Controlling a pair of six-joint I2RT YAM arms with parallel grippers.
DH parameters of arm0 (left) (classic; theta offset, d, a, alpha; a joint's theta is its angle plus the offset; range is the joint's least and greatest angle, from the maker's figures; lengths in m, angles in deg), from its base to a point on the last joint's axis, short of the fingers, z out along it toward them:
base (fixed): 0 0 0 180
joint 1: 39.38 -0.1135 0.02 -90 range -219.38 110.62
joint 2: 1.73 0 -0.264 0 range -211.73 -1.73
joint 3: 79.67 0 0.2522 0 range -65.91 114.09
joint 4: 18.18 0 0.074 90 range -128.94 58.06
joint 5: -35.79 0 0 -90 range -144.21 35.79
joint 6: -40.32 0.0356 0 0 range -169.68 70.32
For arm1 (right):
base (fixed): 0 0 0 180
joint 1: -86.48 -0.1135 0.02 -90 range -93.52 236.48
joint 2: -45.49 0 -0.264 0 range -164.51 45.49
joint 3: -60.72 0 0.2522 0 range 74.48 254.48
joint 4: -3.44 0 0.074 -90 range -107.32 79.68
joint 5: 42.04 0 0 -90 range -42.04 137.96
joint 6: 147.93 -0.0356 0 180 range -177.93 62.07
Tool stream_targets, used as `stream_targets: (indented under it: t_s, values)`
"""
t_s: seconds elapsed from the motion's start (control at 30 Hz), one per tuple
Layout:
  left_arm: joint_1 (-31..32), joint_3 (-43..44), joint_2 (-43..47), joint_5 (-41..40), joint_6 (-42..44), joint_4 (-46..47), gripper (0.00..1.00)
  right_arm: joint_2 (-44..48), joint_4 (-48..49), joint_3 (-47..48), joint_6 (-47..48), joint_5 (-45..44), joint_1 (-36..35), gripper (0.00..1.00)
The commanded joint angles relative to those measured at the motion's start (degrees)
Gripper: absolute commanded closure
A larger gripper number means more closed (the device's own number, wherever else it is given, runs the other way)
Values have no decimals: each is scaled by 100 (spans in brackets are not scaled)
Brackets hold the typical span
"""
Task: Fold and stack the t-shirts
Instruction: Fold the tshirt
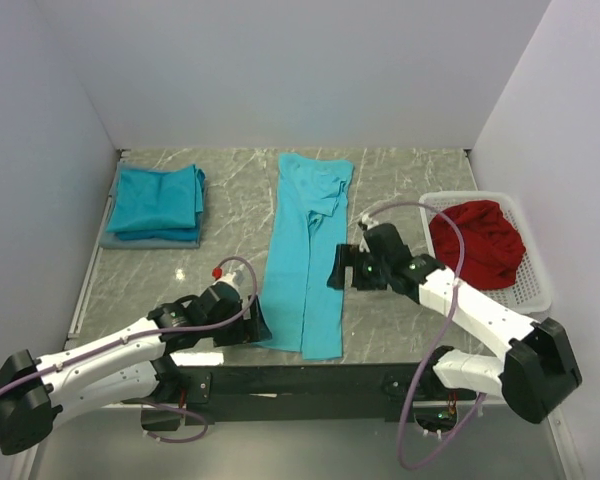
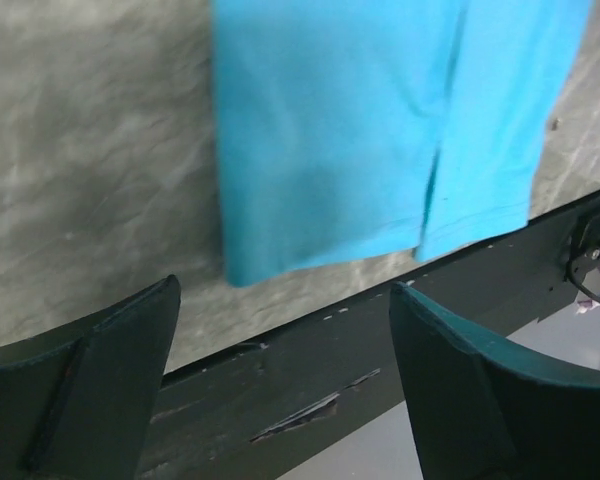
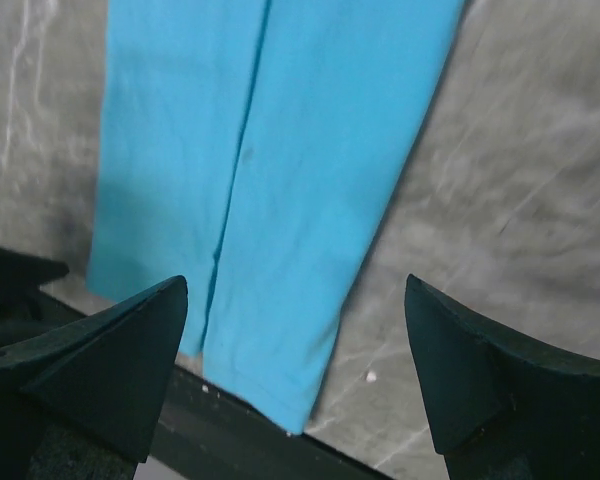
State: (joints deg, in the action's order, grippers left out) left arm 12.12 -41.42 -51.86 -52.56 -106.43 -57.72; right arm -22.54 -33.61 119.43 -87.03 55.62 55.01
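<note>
One turquoise t-shirt [image 1: 308,260] lies mid-table, folded lengthwise into a long narrow strip that runs from the back to the front edge. A stack of folded turquoise t-shirts [image 1: 160,200] rests at the back left. My left gripper [image 1: 252,325] is open, just left of the strip's near end and holding nothing. In the left wrist view the shirt's hem [image 2: 380,130] lies beyond the open left gripper [image 2: 285,380]. My right gripper [image 1: 337,272] is open at the strip's right edge. In the right wrist view the cloth [image 3: 280,180] lies under and ahead of the empty right gripper [image 3: 295,370].
A white basket [image 1: 535,250] at the right holds a red garment [image 1: 480,240]. A grey folded layer [image 1: 140,240] lies under the turquoise stack. A black strip [image 2: 310,380] runs along the table's near edge. White walls close in the back and sides.
</note>
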Motion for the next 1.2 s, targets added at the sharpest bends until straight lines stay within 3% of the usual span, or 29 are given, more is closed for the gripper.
stream_targets:
  t_s: [0.0, 0.13, 0.17, 0.2, 0.4, 0.73, 1.0, 1.17]
  values:
    - [0, -251, 310, -24, -415, 249, 11, 571, 324, -528, -473, 349, -193, 5]
    - [9, -357, 259, -130, -433, 249, 22, 729, 237, -864, -675, 579, -386, 7]
    - [9, -383, 223, -147, -433, 240, 26, 782, 202, -917, -702, 570, -404, 7]
    - [9, -418, 188, -147, -451, 301, 36, 817, 211, -1031, -746, 552, -422, 7]
    - [9, -524, -146, -33, -407, 627, 60, 967, 308, -1322, -913, 693, -483, 8]
    - [9, -639, -243, -147, -486, 873, 74, 1002, -228, -1445, -808, 667, -1115, 13]
    - [0, -753, -348, -227, -530, 1364, 99, 809, -413, -1410, -816, 439, -2179, 15]
    - [9, -814, -357, -139, -521, 1532, 100, 440, -519, -1270, -869, 140, -2610, 21]
